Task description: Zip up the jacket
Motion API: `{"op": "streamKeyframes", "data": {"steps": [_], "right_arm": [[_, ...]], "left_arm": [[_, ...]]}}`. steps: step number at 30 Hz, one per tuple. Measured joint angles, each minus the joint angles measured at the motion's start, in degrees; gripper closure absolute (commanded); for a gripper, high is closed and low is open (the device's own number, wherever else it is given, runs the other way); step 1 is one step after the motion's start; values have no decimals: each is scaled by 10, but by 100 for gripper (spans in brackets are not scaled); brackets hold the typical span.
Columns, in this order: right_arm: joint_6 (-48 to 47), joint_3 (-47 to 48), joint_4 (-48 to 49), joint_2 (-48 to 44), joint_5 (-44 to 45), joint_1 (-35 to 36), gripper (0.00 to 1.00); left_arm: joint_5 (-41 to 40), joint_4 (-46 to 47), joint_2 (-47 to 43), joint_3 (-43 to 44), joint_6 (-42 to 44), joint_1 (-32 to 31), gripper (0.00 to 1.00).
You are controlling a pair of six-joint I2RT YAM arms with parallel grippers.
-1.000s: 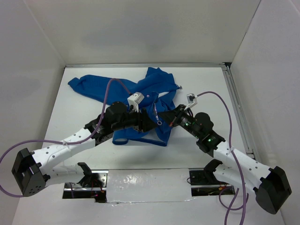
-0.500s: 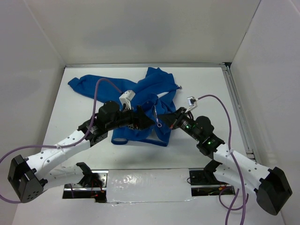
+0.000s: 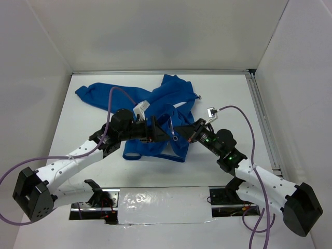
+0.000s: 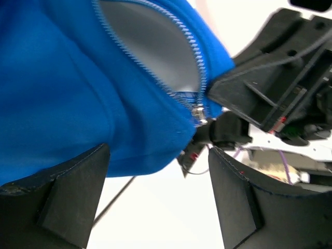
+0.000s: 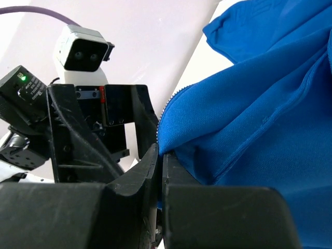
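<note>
The royal-blue jacket [image 3: 166, 98] lies crumpled on the white table, one sleeve stretched to the far left. My right gripper [image 3: 183, 130] is shut on the jacket's front edge beside the zipper teeth, as the right wrist view [image 5: 161, 155] shows, and holds it lifted. My left gripper [image 3: 158, 130] faces it, open, with blue fabric [image 4: 78, 93] just above its fingers [image 4: 57, 197]. The pale zipper and its slider [image 4: 198, 111] hang between the two grippers, with the white lining [image 4: 150, 41] showing in the open front. Nothing is pinched by the left gripper.
A metal rail [image 3: 262, 119] runs along the table's right edge. White walls close in the back and sides. A taped strip [image 3: 161, 199] lies between the arm bases at the near edge. Purple cables [image 3: 244, 111] arc over both arms.
My left arm has barely moved, its gripper opening wider by the zipper. My right gripper has stayed still with the jacket edge in it.
</note>
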Motion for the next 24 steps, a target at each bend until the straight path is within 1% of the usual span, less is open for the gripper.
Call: {"op": "streamKeyframes", "data": {"steps": [4, 5, 7, 8, 10, 11, 12, 13, 15, 18, 22, 24], "right_arm": [[6, -1, 4, 11, 4, 6, 100], [7, -1, 4, 12, 6, 9, 100], [9, -1, 5, 12, 10, 12, 100], [11, -1, 7, 12, 12, 12, 100], [13, -1, 11, 12, 15, 13, 100], [13, -1, 12, 12, 16, 13, 100], [14, -1, 12, 12, 16, 13, 100], [14, -1, 12, 12, 16, 13, 100], [15, -1, 12, 12, 16, 13, 100], [14, -1, 12, 13, 16, 13, 100], [12, -1, 10, 17, 17, 18, 100], [12, -1, 10, 17, 19, 21, 100]], "left_arm": [[45, 33, 13, -8, -11, 3, 18], [52, 38, 16, -8, -11, 3, 23], [63, 48, 22, -8, -13, 3, 28], [67, 54, 24, -8, -14, 3, 36], [72, 62, 31, -8, -18, 3, 44], [73, 63, 34, -8, -22, 3, 55], [73, 63, 37, -8, -24, 3, 60], [72, 63, 40, -8, -24, 4, 63], [70, 63, 42, -8, -25, 4, 65], [69, 67, 42, -8, -24, 5, 64], [68, 67, 42, -8, -21, 5, 58], [68, 67, 42, -8, -20, 5, 56]]}}
